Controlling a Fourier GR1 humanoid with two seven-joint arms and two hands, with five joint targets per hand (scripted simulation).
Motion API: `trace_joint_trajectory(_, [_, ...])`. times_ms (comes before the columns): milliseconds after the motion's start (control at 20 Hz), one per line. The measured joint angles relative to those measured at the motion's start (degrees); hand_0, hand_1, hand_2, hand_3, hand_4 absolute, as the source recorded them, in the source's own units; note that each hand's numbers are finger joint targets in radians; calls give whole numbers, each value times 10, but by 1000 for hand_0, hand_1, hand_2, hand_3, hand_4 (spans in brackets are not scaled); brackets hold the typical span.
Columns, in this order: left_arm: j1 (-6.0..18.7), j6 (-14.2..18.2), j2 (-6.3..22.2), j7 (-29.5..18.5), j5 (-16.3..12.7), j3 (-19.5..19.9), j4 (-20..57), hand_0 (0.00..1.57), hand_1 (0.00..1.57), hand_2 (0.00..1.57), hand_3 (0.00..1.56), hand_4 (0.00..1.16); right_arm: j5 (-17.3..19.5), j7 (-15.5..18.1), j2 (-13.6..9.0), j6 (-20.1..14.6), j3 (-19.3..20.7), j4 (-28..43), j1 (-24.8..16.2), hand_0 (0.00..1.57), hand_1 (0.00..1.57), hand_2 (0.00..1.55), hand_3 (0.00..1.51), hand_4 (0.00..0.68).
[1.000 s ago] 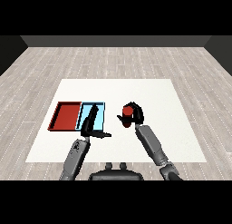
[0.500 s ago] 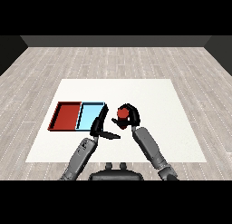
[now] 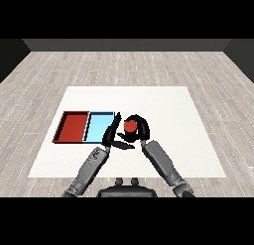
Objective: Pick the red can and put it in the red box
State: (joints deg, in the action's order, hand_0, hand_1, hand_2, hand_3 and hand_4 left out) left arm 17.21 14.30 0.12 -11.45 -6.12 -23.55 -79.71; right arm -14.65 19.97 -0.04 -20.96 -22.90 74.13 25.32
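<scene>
beside light blue tray [image 3: 100, 125] | right hand [image 3: 140, 129] fingers curled round red can [image 3: 130, 126] | left hand [image 3: 112, 135] fingers straight | no label readable

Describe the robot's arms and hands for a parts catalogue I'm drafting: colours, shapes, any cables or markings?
Both forearms are grey, rounded and segmented, ending in a black left hand and black right hand with slim fingers and a thumb. No cables, markings or sleeves are visible.

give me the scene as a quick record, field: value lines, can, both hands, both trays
red can: upright, off the trays, right of the light blue tray
right hand: curled round the red can
left hand: fingers straight, just left of the can
red tray: leftmost, nothing in it
light blue tray: beside the red tray, on its right
table: white
</scene>
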Motion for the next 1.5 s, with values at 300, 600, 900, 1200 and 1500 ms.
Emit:
trace_joint_trajectory(300, [22,18,-1,-2,-8,-17,32,0,0,0,0,0,2,4,0,-8,-19,11,-2,1447,1447,1425,1383,615])
trace_joint_trajectory(600, [51,30,-1,9,-11,-28,50,0,0,0,0,0,-15,3,0,-20,-49,24,-1,1447,1447,1433,1387,594])
trace_joint_trajectory(900, [56,43,7,-7,-28,-49,60,0,0,0,0,236,-15,-6,-6,-36,-67,50,-11,1471,1471,1457,1405,511])
trace_joint_trajectory(1200, [71,100,16,13,-20,-64,62,1552,1552,1479,1384,868,-47,11,-11,-53,-76,20,30,1503,1503,1452,1400,523])
trace_joint_trajectory(1500, [72,135,21,11,-35,-81,68,1571,1571,1504,1390,950,-46,18,-14,-58,-86,32,12,1470,1470,1440,1393,559])
